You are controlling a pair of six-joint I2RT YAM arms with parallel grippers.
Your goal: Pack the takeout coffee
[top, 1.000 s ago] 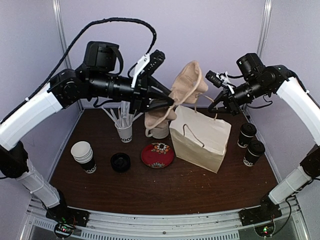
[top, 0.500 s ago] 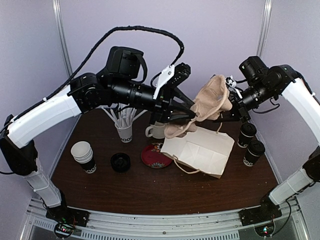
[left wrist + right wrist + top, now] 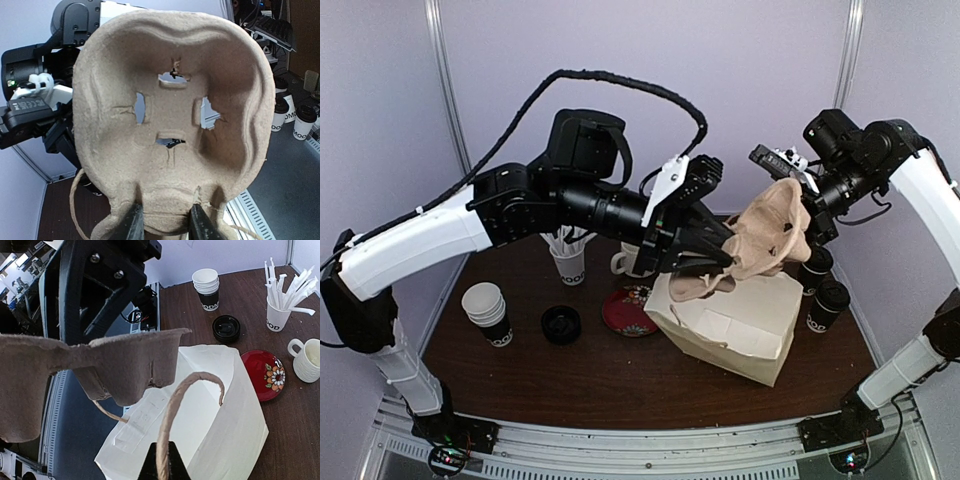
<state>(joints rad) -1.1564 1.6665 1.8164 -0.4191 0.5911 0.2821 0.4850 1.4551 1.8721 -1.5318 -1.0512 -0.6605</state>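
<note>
Two black lidded takeout coffee cups stand at the right table edge, behind the bag; they also appear in the left wrist view. My left gripper is shut on the edge of a tan pulp cup carrier, held in the air above the bag. A white paper bag hangs tilted with its mouth toward the right arm. My right gripper is shut on the bag's twine handle. The carrier hovers just over the bag's mouth.
A white cup of straws, a cream mug and a red flowered plate sit left of the bag. A stack of paper cups and a loose black lid lie further left.
The left arm has swung right and forward with the carrier, bringing it over the bag. The right gripper has pulled the handle up, and the bag has tipped and shifted toward the front.
</note>
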